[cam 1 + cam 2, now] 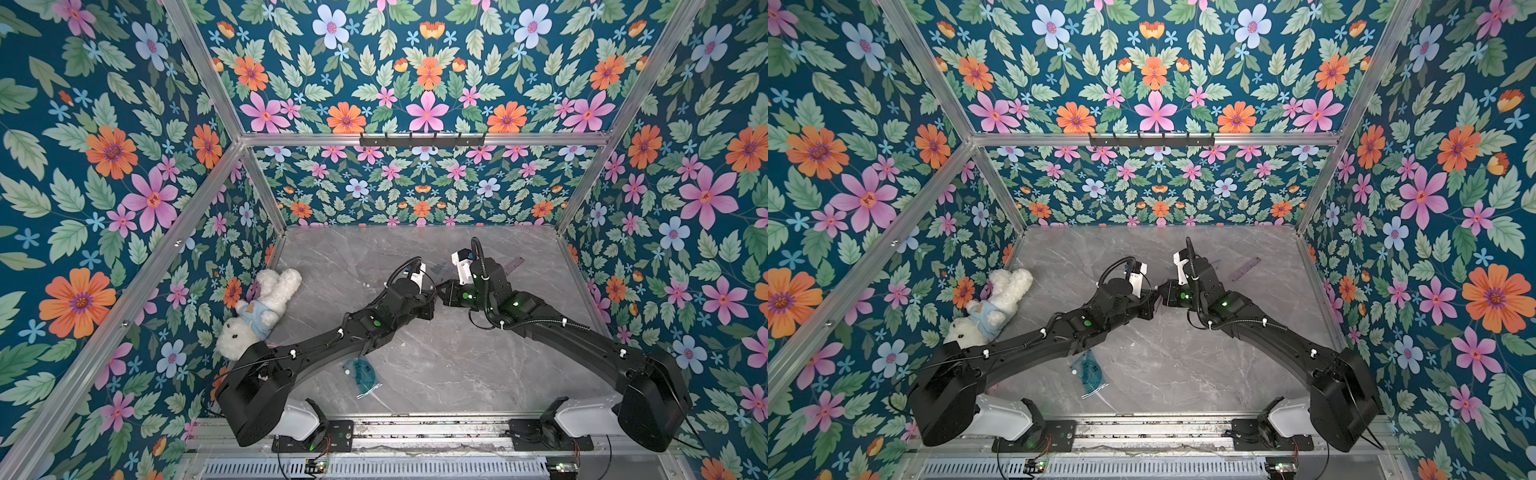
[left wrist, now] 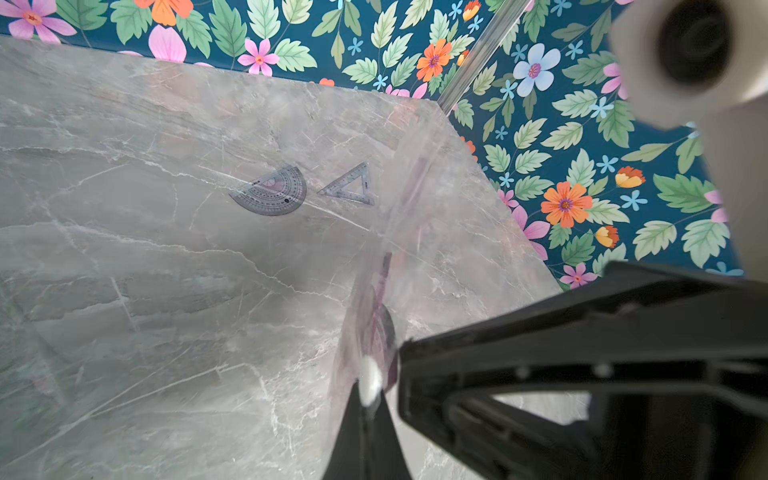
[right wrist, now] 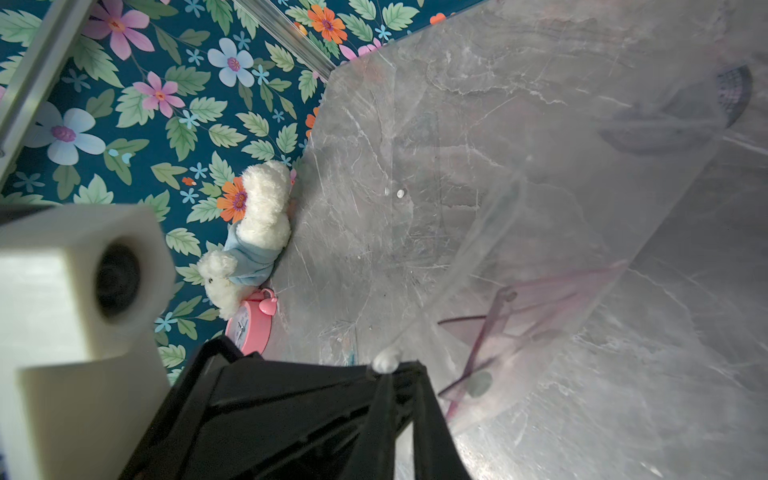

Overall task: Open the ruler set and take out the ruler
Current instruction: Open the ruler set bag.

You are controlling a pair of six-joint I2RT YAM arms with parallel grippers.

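The clear ruler-set pouch is held above the table, pinched at its edge by the clenched left gripper and the clenched right gripper. A purple ruler is seen lying beyond the right arm.

Both arms were matte black: left arm at lower left, right arm at lower right in both top views. Shoulder links were boxy, and the base housings at the bottom edge were white. Green LEDs were lit on the links. Black corrugated cable ran over each wrist, with white cable ties on the forearms. The wrist camera block was white. Left claw and right claw were black wedges with thin tips.
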